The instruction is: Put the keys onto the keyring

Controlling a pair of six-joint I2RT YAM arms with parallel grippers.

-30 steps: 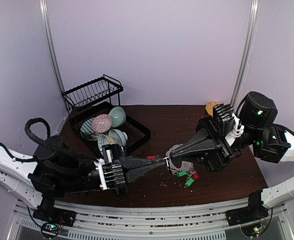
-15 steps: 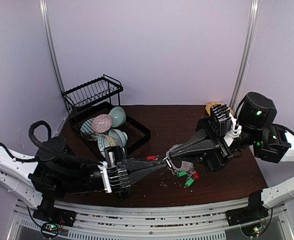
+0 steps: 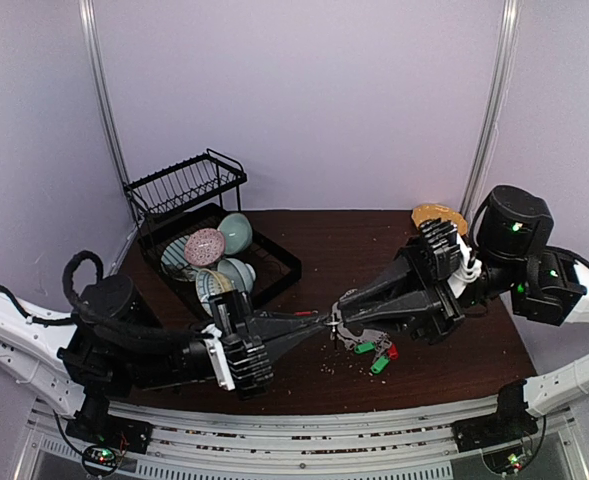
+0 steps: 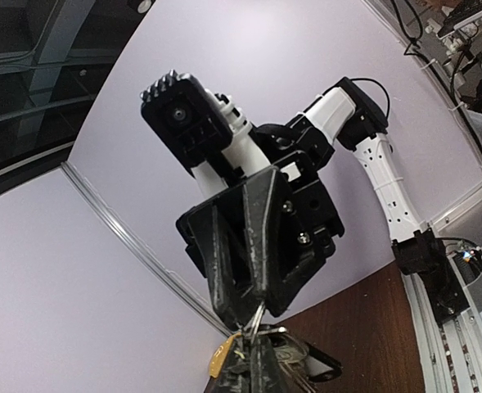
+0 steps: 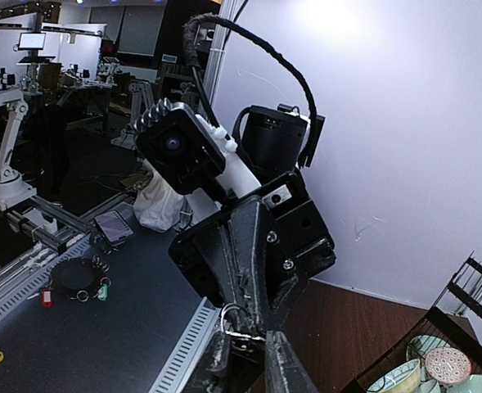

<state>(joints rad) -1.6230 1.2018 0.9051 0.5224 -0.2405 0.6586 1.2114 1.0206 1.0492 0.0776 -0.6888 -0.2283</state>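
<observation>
My two grippers meet tip to tip above the middle of the dark table. The left gripper [image 3: 329, 323] [image 4: 253, 348] is shut on a thin wire loop of the silver keyring [image 3: 362, 338] [image 5: 235, 315]. The right gripper [image 3: 338, 311] [image 5: 253, 360] faces it with its fingers [image 5: 224, 368] apart on either side of that loop. Keys with green and red tags [image 3: 379, 358] hang or lie just right of the tips. Another red-tagged key [image 3: 304, 314] lies behind the left fingers.
A black dish rack [image 3: 186, 183] stands at the back left, with several bowls and plates [image 3: 219, 250] in the tray in front of it. A round yellow-orange plate [image 3: 434, 213] sits at the back right behind the right arm. Small crumbs dot the table front.
The right gripper's fingers have parted; they were shut a moment ago. The left arm has pushed slightly right and forward, and the two tips stay together at the same spot.
</observation>
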